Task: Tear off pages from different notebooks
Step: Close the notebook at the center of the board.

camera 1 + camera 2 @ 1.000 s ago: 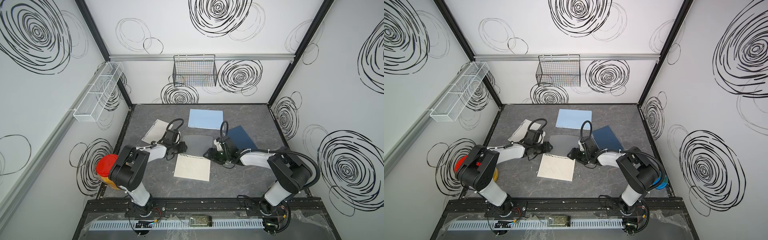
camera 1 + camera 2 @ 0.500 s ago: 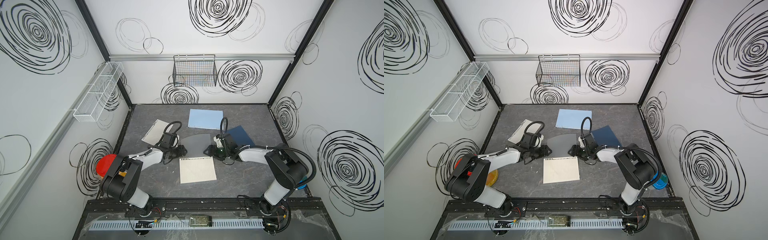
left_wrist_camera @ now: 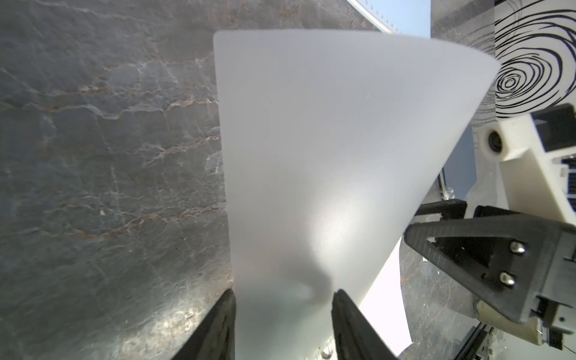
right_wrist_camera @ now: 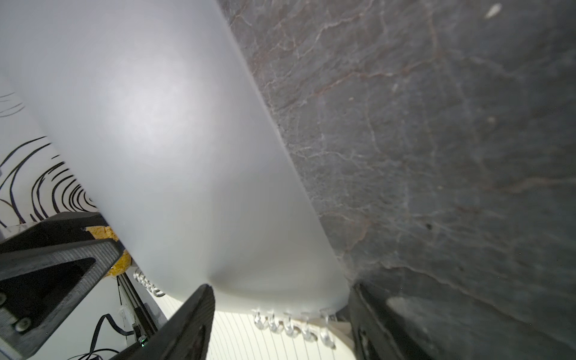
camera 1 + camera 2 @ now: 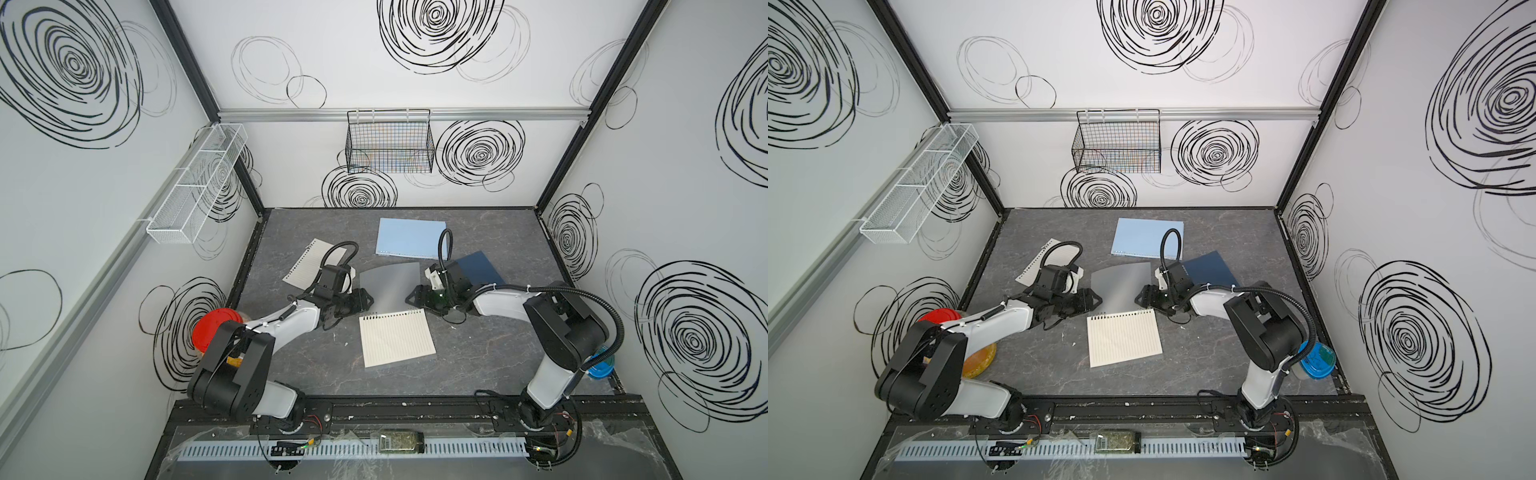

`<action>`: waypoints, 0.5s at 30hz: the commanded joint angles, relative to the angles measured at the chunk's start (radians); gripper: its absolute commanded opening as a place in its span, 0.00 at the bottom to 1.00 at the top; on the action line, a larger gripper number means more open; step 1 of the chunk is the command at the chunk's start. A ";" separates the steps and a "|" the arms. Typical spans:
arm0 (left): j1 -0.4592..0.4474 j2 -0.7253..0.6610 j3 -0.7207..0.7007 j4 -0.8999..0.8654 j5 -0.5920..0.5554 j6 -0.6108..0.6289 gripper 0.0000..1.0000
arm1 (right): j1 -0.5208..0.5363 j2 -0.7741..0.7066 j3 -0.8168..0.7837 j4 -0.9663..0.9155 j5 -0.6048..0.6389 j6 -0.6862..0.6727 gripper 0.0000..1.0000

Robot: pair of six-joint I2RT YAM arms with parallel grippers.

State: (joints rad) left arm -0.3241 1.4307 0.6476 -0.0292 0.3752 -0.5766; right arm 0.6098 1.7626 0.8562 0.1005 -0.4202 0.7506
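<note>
The clear-covered notebook (image 5: pixel 397 343) lay flat in the middle of the bench (image 5: pixel 498 353). Its frosted plastic cover (image 5: pixel 388 286) was swung up and back from the wire binding (image 4: pixel 293 324), leaving the top lined page (image 5: pixel 1123 343) bare.

That page looked thin, light and limp. It would likely crease or rip unevenly if pulled from one corner. The better hold is probably near the punched edge, with the pad pinned down beside the wire. The cover seemed springy and smooth, bowed into a curve, so it is apt to slip or flop shut.

The left hand (image 5: pixel 365 299) sat at one side edge of the cover and the right hand (image 5: pixel 410 296) at the other, both low near the binding. In each wrist view the fingers (image 3: pixel 218 327) (image 4: pixel 190 321) stood well apart with the cover's face spanning the gap. It touched them, and there was a small dimple by one left fingertip. No pinch showed, and neither hand had the page.

A loose page (image 5: pixel 309 264) with a punched edge lay beyond the left hand. The light-blue notebook (image 5: pixel 409 237) lay closed toward the back, and the navy notebook (image 5: pixel 480 268) lay behind the right hand.

No brand, label or writing could be read anywhere. The paper showed only ruled lines and the covers were plain.
</note>
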 commanded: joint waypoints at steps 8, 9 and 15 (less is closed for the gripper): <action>0.002 -0.053 -0.022 0.022 0.044 -0.011 0.54 | -0.020 0.087 0.088 -0.090 -0.014 -0.049 0.71; 0.003 -0.060 -0.025 0.022 0.044 -0.011 0.54 | -0.022 0.093 0.097 -0.094 -0.016 -0.052 0.71; 0.002 -0.095 -0.041 0.029 0.041 -0.013 0.54 | -0.028 0.128 0.145 -0.112 -0.028 -0.068 0.71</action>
State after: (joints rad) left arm -0.3222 1.3647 0.6136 -0.0357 0.3786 -0.5808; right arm 0.5808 1.8545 0.9836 0.0521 -0.4366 0.6998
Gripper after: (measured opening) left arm 0.535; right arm 0.710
